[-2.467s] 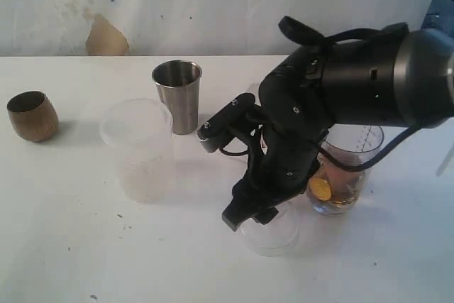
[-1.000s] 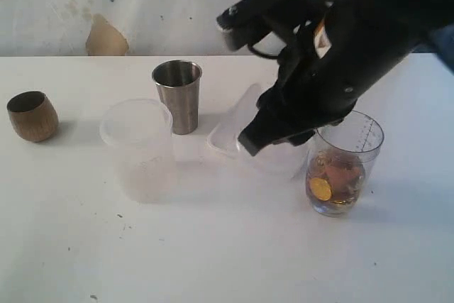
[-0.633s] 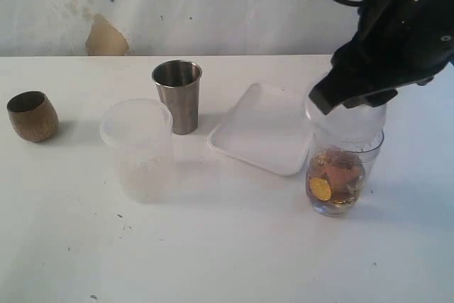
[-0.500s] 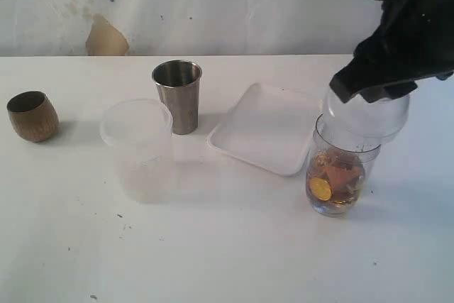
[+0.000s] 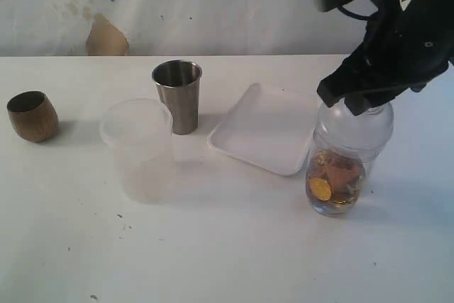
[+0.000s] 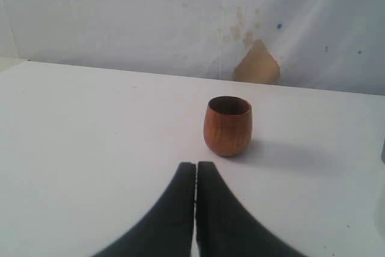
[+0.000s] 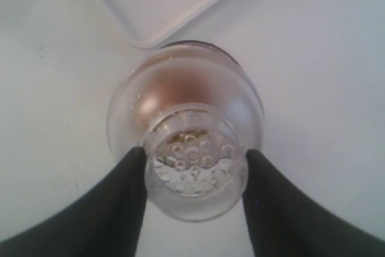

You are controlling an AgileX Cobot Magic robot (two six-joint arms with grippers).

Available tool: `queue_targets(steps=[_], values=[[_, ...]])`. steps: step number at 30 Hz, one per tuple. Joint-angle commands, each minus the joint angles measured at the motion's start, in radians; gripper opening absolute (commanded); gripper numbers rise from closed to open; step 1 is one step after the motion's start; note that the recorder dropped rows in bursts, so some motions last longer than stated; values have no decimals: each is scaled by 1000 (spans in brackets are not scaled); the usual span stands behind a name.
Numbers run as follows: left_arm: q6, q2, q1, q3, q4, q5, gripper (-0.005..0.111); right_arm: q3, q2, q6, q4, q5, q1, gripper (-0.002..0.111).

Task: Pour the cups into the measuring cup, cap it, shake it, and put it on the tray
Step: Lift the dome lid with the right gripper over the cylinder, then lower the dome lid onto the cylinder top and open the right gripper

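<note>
The clear measuring cup (image 5: 337,184) stands right of the white tray (image 5: 261,131) with brown pieces and a gold disc inside. A clear dome lid (image 5: 353,128) sits on its mouth. My right gripper (image 5: 351,104) is shut on the lid's perforated top knob (image 7: 194,176), one finger (image 7: 123,191) on each side. The steel tumbler (image 5: 177,96) and the frosted plastic cup (image 5: 138,148) stand upright left of the tray. At far left is the brown wood-look cup (image 5: 32,115). My left gripper (image 6: 195,165) is shut and empty, a short way in front of that brown cup (image 6: 227,126).
A corner of the tray (image 7: 162,4) lies just beyond the capped cup in the right wrist view. A tan patch (image 5: 106,37) marks the white back wall. The left arm does not show in the exterior view.
My right gripper lifted the dome lid off the table in front of the tray, carried it up and to the right, then lowered it onto the measuring cup. The left gripper stayed still.
</note>
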State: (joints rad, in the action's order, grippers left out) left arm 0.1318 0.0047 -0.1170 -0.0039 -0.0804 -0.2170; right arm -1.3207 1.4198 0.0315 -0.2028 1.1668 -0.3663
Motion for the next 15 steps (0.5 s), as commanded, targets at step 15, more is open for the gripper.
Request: queue_targets(steps=[15], values=[[1,-5,-1,4,-3,13,1,-4,62,2,-17,-30,9,0]])
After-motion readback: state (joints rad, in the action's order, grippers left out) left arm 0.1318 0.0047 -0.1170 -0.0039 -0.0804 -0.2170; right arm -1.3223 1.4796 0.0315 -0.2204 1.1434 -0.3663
